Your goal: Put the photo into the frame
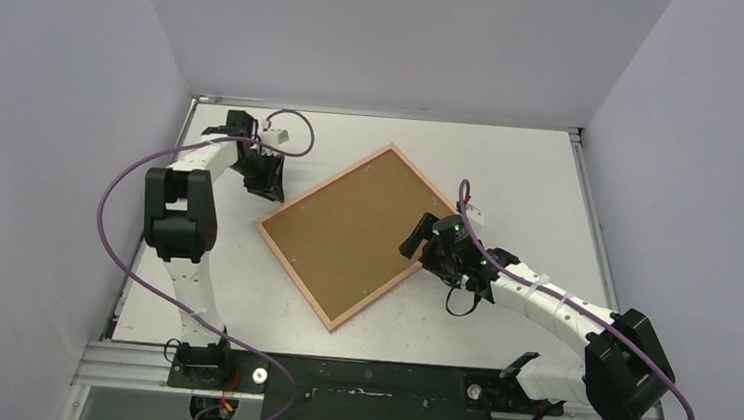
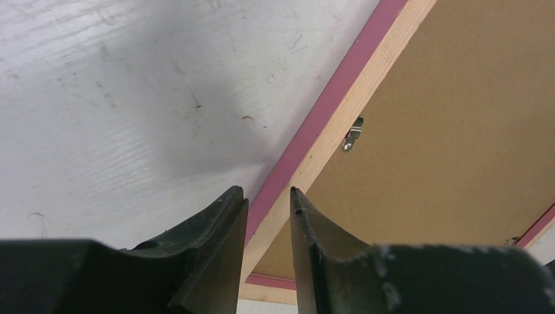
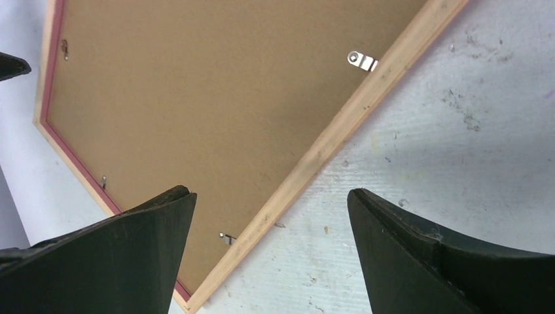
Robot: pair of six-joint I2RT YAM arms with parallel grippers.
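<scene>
Frame: the frame (image 1: 327,187) lies flat, back up, mid-table, turned like a diamond.
Backing board: brown backing board (image 1: 356,234) sits inside it, a metal clip (image 3: 362,61) at the rail.
Left jaws: my left gripper (image 2: 267,193) is over the upper-left rail, a narrow gap, and I see nothing pinched.
Right jaws: my right gripper (image 3: 271,193) is wide apart, hovering above the frame's right edge.
Table: white table (image 1: 511,171) underneath.
</scene>
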